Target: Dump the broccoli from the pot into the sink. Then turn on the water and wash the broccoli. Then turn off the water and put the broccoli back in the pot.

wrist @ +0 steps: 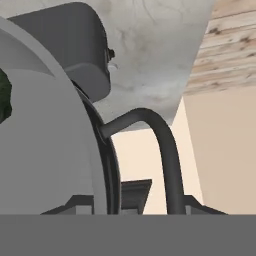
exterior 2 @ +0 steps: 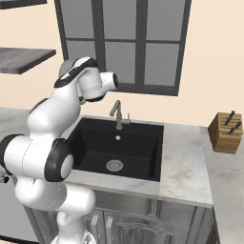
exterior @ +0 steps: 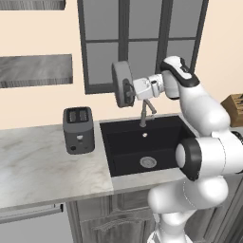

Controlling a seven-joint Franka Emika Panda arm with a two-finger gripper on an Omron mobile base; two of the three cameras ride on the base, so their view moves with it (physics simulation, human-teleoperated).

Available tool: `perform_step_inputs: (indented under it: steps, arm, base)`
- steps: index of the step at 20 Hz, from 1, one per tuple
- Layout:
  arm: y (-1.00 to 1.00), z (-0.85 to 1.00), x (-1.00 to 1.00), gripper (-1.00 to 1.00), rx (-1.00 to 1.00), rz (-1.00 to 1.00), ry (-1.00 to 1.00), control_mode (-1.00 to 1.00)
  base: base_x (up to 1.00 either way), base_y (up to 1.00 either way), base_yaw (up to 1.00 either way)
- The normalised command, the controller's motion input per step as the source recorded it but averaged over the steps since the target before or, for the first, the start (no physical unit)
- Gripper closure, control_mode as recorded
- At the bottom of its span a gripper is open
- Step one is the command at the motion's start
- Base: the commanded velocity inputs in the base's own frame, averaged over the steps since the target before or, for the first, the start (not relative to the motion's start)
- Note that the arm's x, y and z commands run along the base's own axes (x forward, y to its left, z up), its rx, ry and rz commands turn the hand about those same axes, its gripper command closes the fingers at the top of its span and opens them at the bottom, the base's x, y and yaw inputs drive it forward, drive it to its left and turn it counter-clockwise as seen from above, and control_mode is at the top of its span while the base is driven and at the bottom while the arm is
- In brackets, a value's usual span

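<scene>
The grey metal pot (exterior: 122, 84) hangs tipped onto its side in the air, above the back left corner of the black sink (exterior: 124, 144). My gripper (exterior: 131, 90) is shut on the pot's rim and a loop handle (wrist: 162, 145). In the hand view the pot's (wrist: 45, 145) inside wall takes up the left half, and a bit of dark green broccoli (wrist: 3, 97) shows at the left edge inside it. My gripper (wrist: 135, 206) straddles the rim there. The faucet (exterior: 146, 111) stands behind the basin with no water running. From the right, the sink (exterior 2: 95, 138) and the faucet (exterior 2: 117, 113) are in plain sight.
A dark grey toaster (exterior: 78, 129) stands on the marble counter (exterior: 42, 166) left of the sink, below and to the left of the pot. A wooden knife block (exterior 2: 227, 132) sits on the counter at the far right. A window is behind the faucet; wall shelves (exterior: 35, 70) hang at the upper left.
</scene>
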Motion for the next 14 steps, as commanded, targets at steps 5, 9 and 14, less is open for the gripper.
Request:
perform_step_inputs:
  steps: [5, 9, 14]
  arm:
    - [0.0, 0.18, 0.0, 1.0, 0.18, 0.0, 0.1, -1.0]
    - [0.0, 0.17, 0.21, 1.0, 0.09, -0.05, 0.02, -1.0]
    - [0.0, 0.05, 0.47, 1.0, 0.01, -0.07, 0.0, -1.0]
  base:
    - [0.0, 0.0, 0.0]
    - [0.0, 0.0, 0.0]
    - [0.0, 0.0, 0.0]
